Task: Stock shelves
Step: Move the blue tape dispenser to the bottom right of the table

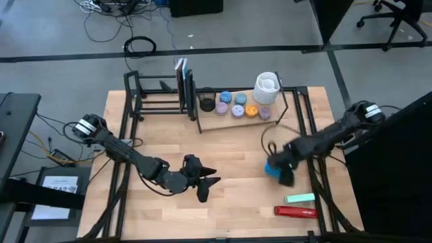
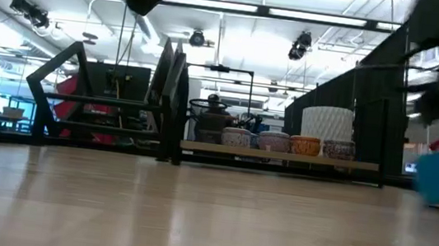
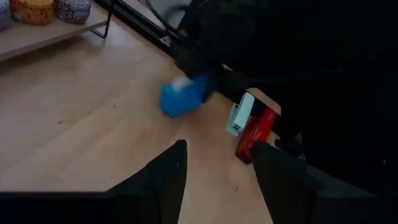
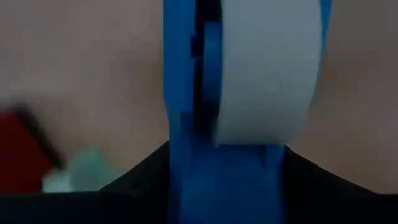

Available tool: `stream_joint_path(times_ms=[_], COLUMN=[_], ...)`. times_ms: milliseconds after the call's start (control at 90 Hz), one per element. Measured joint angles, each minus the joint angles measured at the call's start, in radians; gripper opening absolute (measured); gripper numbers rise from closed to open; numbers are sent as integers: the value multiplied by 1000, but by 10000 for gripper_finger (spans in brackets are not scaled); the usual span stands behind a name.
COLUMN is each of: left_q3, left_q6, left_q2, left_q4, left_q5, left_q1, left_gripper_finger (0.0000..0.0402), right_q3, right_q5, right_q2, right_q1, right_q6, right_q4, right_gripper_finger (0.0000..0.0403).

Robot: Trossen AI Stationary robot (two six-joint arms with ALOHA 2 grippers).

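Between the fingers of your right pincer (image 1: 278, 169) sits a blue tape dispenser (image 1: 273, 168), clamped at the bench's right side; the right wrist view shows its blue frame (image 4: 186, 124) and the white tape roll (image 4: 270, 68) filling the space between the dark fingers. Just beside that pincer, toward the near edge, lie a pale green stapler (image 1: 300, 198) and a red one (image 1: 295, 212), close together on the bench (image 1: 229, 209). Beyond the pincer, at the far edge, stand the shelves (image 1: 202, 101): the wooden board carries a row of small coloured pots (image 1: 233, 105) and a white ribbed cup (image 1: 266, 88), while two books (image 1: 183, 84) stand upright in the barred section further to the left.

Your left pincer (image 1: 208, 183) hovers near the middle of the bench with its fingers (image 3: 165, 180) spread apart and nothing between them, well apart from the right pincer. It faces the dispenser and both staplers.
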Motion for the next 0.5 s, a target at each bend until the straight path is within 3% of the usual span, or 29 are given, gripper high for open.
stream_joint_path(times_ms=[122,267,378,500], left_q3=[0,0,0,0], left_q6=[0,3,4,21], left_q2=[0,0,0,0], left_q4=[13,30,32,40], left_q5=[0,0,0,0], left_q1=[0,0,1,6], left_gripper_finger=[163,163,163,163], right_q3=[0,0,15,66], right_q5=[-2,-42,-88,-30], right_q2=[9,9,9,8], right_q1=[193,346,428,448], right_q6=[138,301,346,357], right_q4=[1,0,-18,-90], right_gripper_finger=[175,178,228,286])
